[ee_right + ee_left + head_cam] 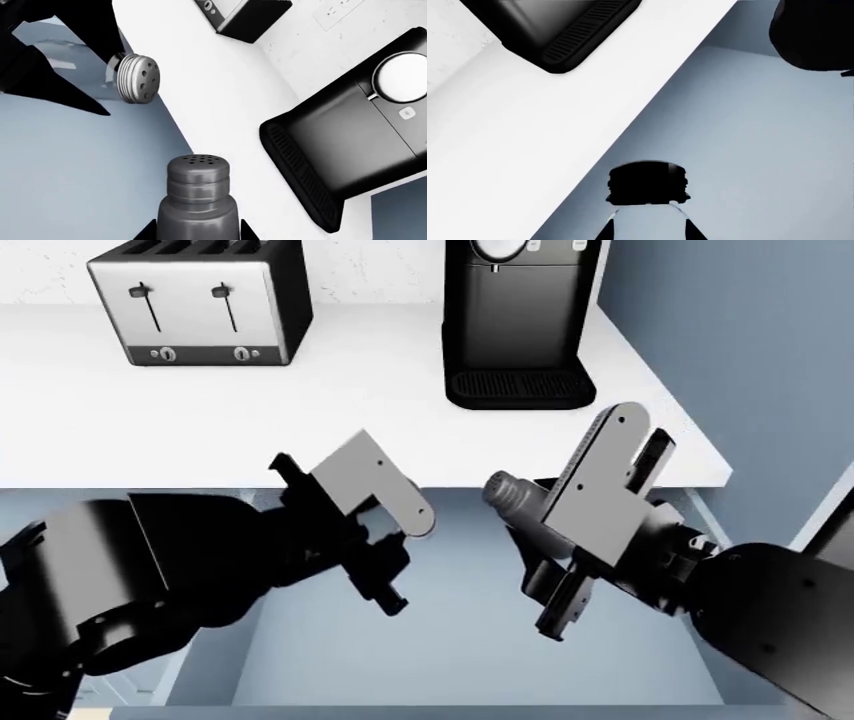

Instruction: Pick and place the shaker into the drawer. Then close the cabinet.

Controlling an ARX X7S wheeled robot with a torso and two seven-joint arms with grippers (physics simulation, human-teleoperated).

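Both grippers hang over the open drawer (454, 660), whose flat blue-grey bottom is bare. My right gripper (198, 231) is shut on a shaker (197, 192) with a dark grey body and a grey top with holes; the head view shows this shaker (506, 489) sticking out of the right gripper (537, 508) toward the left gripper. My left gripper (648, 227) is shut on a second, clear-bodied shaker (648, 220) whose cap looks black here. In the right wrist view that second shaker (137, 78) shows a pale silvery top with holes. The left gripper (383, 575) is left of the right one.
The white counter (347, 430) runs behind the drawer. On it stand a black coffee machine (521, 320) and a steel toaster (200, 305). A blue-grey wall (747, 360) rises at the right. The right arm (814, 35) shows dark in the left wrist view.
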